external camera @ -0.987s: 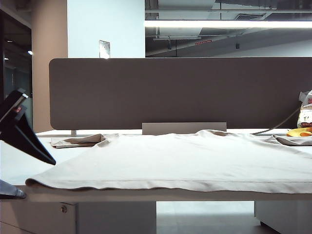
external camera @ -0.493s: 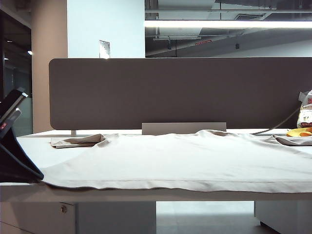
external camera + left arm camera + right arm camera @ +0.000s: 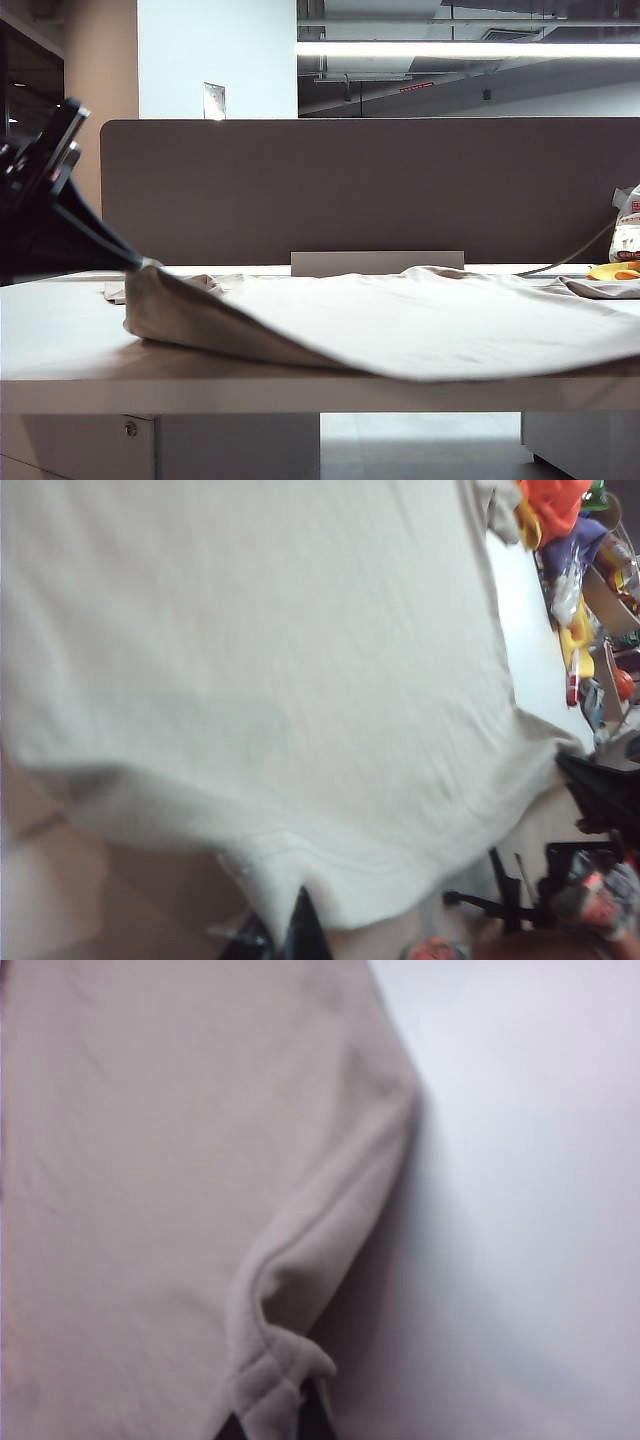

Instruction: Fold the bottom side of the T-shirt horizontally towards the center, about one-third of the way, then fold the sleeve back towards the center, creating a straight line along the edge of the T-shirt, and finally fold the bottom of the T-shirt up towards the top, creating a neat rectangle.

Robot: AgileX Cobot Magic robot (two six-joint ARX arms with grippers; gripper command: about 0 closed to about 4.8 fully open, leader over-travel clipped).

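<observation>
The beige T-shirt (image 3: 420, 320) lies spread across the white table (image 3: 60, 340). My left gripper (image 3: 137, 262) is at the left of the exterior view, shut on the shirt's near left corner and holding it up off the table. The bottom of the T-shirt (image 3: 300, 352) curls upward from that corner. In the left wrist view the T-shirt (image 3: 250, 660) hangs from my left gripper (image 3: 298, 932). In the right wrist view my right gripper (image 3: 290, 1412) is shut on a bunched hem fold of the T-shirt (image 3: 150, 1160). The exterior view does not show the right gripper.
A grey partition (image 3: 370, 190) stands along the table's far edge. Yellow-and-white packaged items (image 3: 625, 245) and a cable (image 3: 570, 262) lie at the back right. Colourful packets (image 3: 560, 540) crowd one end of the table. Bare tabletop (image 3: 530, 1210) lies beside the shirt.
My left gripper dropped onto the near left corner, shut on it and raised it up and back. The straight hem that lay flat along the front edge now curls upward.
</observation>
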